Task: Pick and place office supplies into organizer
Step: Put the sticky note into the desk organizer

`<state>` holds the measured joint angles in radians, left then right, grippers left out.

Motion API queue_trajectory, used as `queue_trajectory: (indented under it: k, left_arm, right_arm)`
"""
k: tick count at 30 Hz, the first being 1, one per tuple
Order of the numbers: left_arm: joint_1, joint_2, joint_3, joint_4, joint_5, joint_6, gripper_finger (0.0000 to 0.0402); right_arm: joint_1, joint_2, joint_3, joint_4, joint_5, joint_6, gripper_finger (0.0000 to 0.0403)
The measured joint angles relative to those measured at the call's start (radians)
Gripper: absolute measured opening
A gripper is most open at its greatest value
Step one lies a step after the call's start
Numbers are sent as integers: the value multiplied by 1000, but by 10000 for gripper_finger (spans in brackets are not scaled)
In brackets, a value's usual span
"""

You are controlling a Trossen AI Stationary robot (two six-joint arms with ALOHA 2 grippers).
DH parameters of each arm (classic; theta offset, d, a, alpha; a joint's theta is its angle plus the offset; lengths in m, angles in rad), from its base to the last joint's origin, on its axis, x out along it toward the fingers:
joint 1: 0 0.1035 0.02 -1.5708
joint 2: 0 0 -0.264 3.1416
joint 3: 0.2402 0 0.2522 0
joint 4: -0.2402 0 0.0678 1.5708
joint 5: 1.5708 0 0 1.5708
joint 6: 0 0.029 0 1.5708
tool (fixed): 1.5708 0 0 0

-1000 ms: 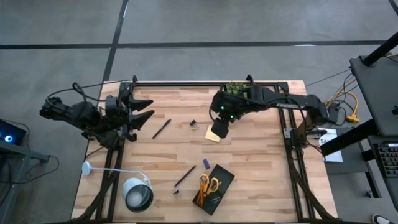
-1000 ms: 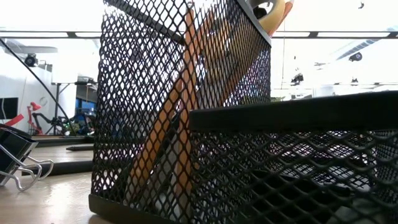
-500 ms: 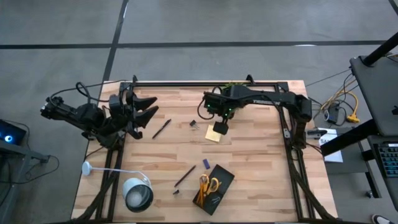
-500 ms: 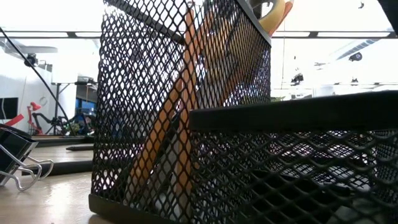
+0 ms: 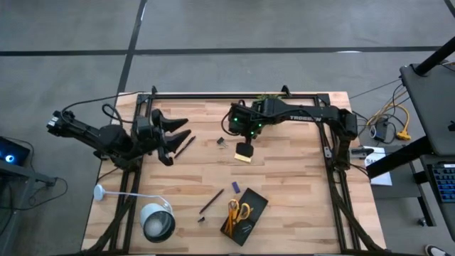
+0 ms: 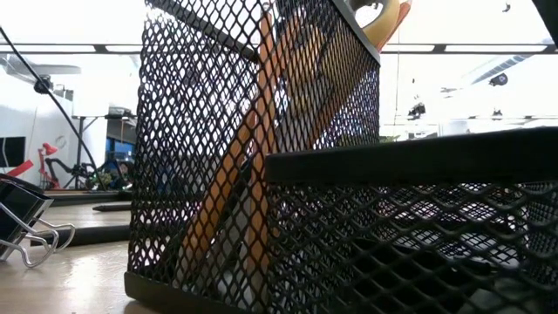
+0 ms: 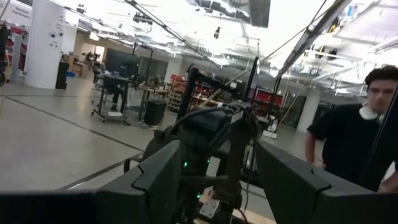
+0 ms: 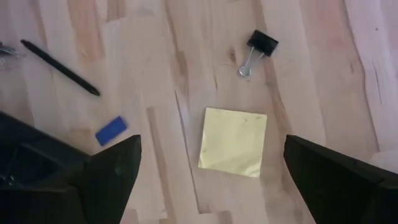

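The right pincer (image 5: pixel 244 150), fingers spread apart, hovers over the square yellow sticky-note pad (image 8: pixel 233 140) at centre frame on the light wooden tabletop (image 5: pixel 298 192). The left pincer (image 5: pixel 174 134), also apart, reaches from the left. The black mesh organizer (image 5: pixel 244 215) sits lower centre.

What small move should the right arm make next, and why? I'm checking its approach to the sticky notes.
Probably lower straight down. The right gripper hangs open above the table, and the yellow sticky-note pad lies flat between its fingers, apart from the binder clip. A descent should bring the fingers around the pad's edges before closing.
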<state>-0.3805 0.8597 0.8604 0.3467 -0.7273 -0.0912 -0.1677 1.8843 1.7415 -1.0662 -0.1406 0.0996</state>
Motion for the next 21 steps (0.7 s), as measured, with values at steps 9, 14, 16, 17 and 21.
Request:
queue_trajectory:
  k: [9,14,16,17,21]
  left_arm:
    - [-7,-135,-6,3,-17,69,191]
    - [-7,-169,-10,1,-16,72,191]
    - [-7,-175,-15,1,-16,72,191]
    - [-7,-175,-18,-1,-16,72,191]
    - [-7,-174,-20,-16,-15,72,191]
  right_arm:
    - [-3,0,4,-2,7,64,374]
    - [11,0,-1,-30,127,24,374]
    - [17,0,-6,-31,192,24,374]
    - [18,0,-6,-21,216,20,374]
    - [18,0,11,-15,215,100,374]
